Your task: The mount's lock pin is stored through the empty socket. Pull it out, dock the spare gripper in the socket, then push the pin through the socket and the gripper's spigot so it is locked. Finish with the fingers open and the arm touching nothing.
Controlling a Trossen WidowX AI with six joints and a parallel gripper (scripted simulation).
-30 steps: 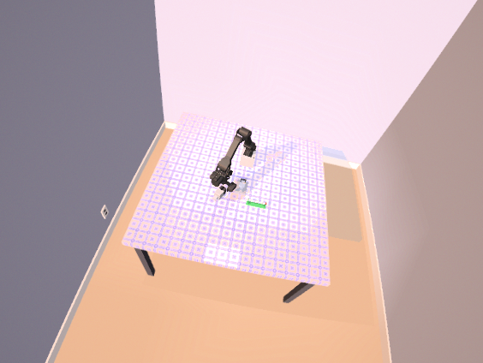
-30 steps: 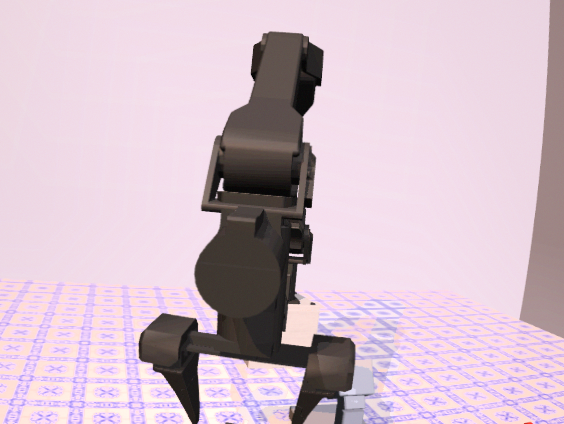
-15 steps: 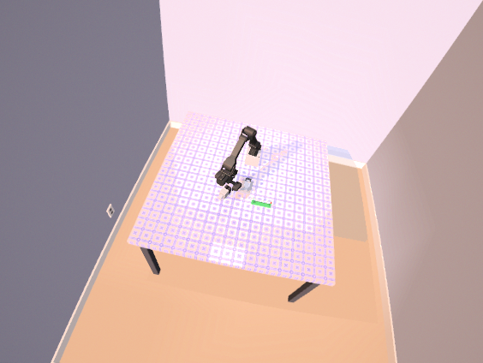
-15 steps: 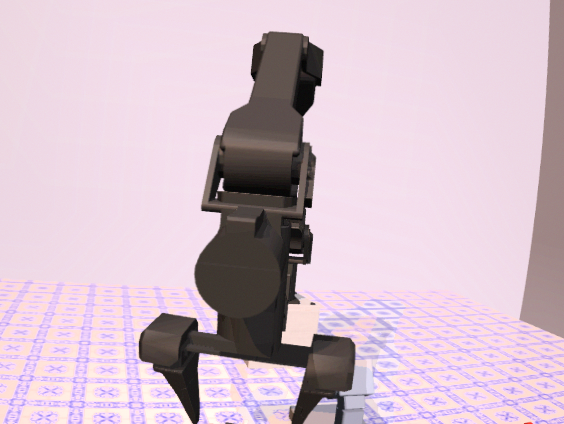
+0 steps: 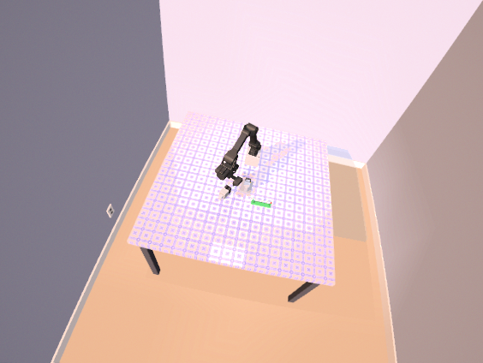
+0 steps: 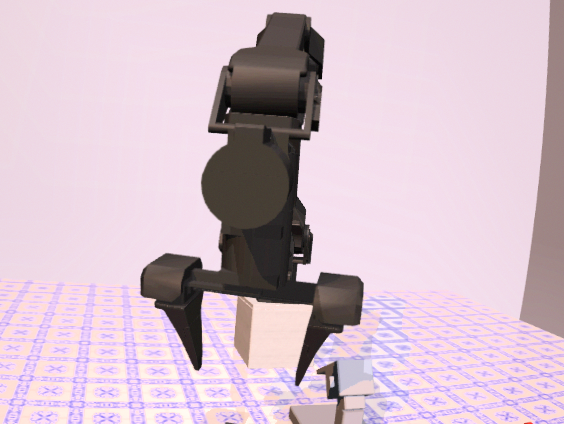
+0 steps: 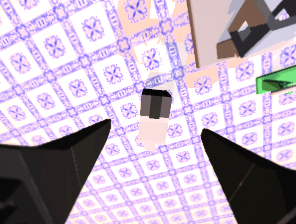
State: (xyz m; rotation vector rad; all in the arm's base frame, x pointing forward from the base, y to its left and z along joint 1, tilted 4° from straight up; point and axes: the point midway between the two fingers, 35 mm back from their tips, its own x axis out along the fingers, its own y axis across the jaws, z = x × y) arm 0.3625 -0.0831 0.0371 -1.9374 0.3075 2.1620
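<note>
Surroundings of the pincer [image 5: 229,177] [image 6: 248,376] [image 7: 156,125]: the patterned table [image 5: 193,240] [image 6: 75,350] [image 7: 50,50] lies below it. The black arm [image 5: 240,141] [image 6: 267,87] reaches over from a pale block [image 5: 253,160] [image 6: 275,332] at its foot, which stands behind the pincer in the exterior view.

Obstructions: the mount [image 5: 245,187] [image 6: 355,377] [image 7: 212,37] is the nearest upright item to one side of the pincer, near one finger and lower than the pincer's body. It has a flat pale base and a blue-grey upper part, with dark angular pieces at the top. A black-and-pale piece [image 5: 224,192] [image 7: 155,112] sits under the pincer, framed by the gap between the fingers in the wrist view. Whether this piece is the spare gripper cannot be confirmed.

Containers: a narrow green holder [image 5: 261,204] [image 7: 277,81] lies beyond the mount from the pincer, well apart from the fingers. A small red spot [image 5: 271,203] shows at its far end; its contents cannot be made out.

Condition of the pincer: released, fingers wide apart, nothing grasped. Task item: the mount is located as noted, beside the pincer; the lock pin cannot be identified with certainty, nor can its position in the socket.
</note>
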